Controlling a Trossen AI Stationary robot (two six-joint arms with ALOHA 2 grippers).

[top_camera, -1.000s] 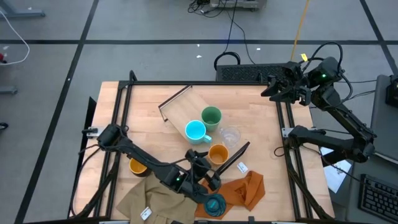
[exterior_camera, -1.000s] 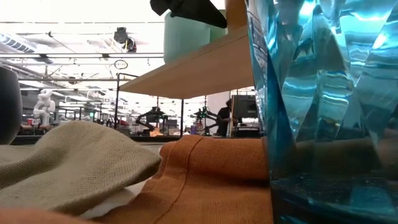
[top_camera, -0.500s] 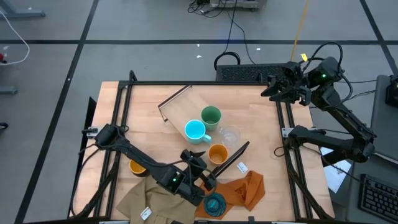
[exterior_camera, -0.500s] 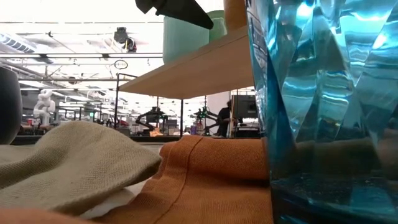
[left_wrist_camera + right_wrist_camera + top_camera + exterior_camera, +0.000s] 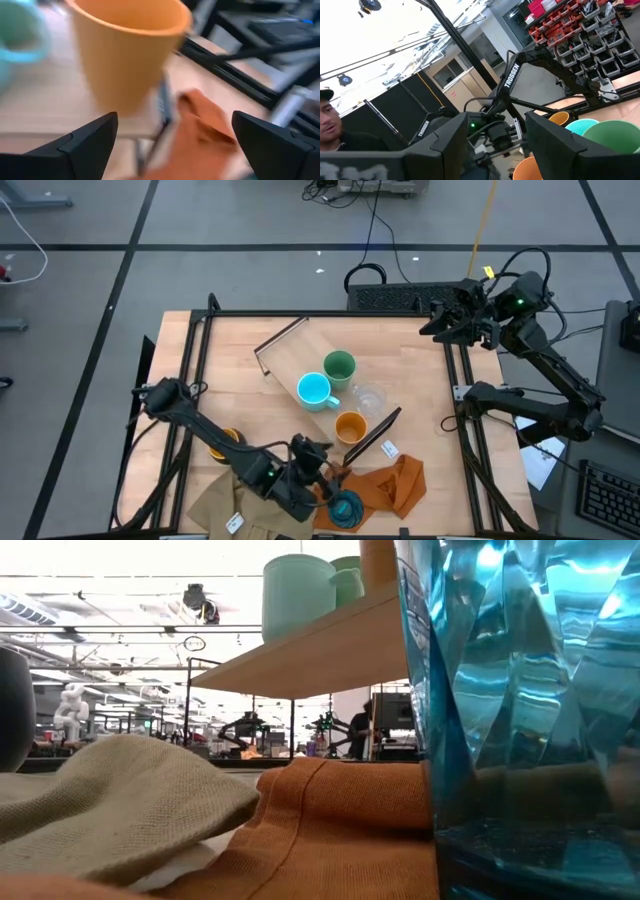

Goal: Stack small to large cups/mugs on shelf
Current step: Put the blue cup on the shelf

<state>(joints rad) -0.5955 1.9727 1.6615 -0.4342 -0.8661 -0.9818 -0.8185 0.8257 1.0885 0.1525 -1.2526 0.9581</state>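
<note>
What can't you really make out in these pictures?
- Dark mug: high view, mostly hidden under the left arm.
- Ribbed teal cup: low view, cut off by the picture's edges and blocks the table behind.
- Orange cup: left wrist view, blurred.
- Clear tumbler: high view, faint.

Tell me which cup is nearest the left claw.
The orange cup on the shelf, just ahead of the open left claw. The light-blue mug, green cup and clear tumbler stand farther off.

In the low view the teal cup [image 5: 520,710] fills the right side, cut off at three edges, and hides the shelf [image 5: 320,650] end behind it. The orange cup [image 5: 125,50] is blurred in the left wrist view, its rim cropped.
</note>
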